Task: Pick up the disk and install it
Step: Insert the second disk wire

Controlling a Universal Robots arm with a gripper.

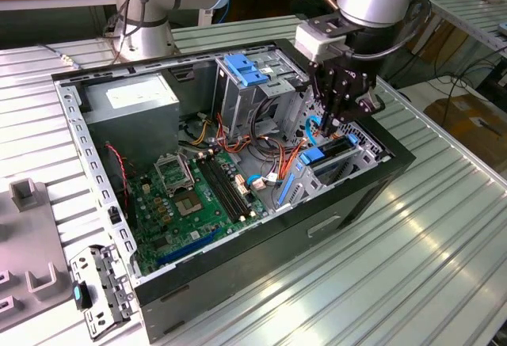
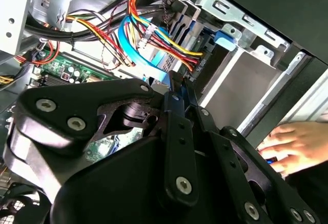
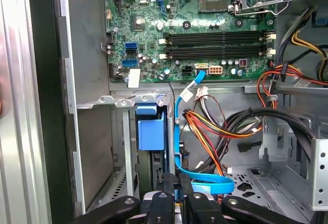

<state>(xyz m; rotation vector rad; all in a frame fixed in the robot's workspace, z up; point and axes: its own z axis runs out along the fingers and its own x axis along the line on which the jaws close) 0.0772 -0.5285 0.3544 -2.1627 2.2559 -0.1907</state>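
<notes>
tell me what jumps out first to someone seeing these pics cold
The open computer case on the ribbed metal table, green motherboard bared, catches the eye first. Next comes the black gripper lowered into the case at the drive bay near the exterior view's right, just above the blue-railed disk seated there. Orange, yellow and blue cables tangle beside the bay.

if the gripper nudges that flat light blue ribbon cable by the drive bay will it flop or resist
The flat light blue ribbon cable probably flops: it is thin and already curves loosely. It looks light, so it likely shifts readily. The black gripper sits close beside it, so the cable may snag.
</notes>
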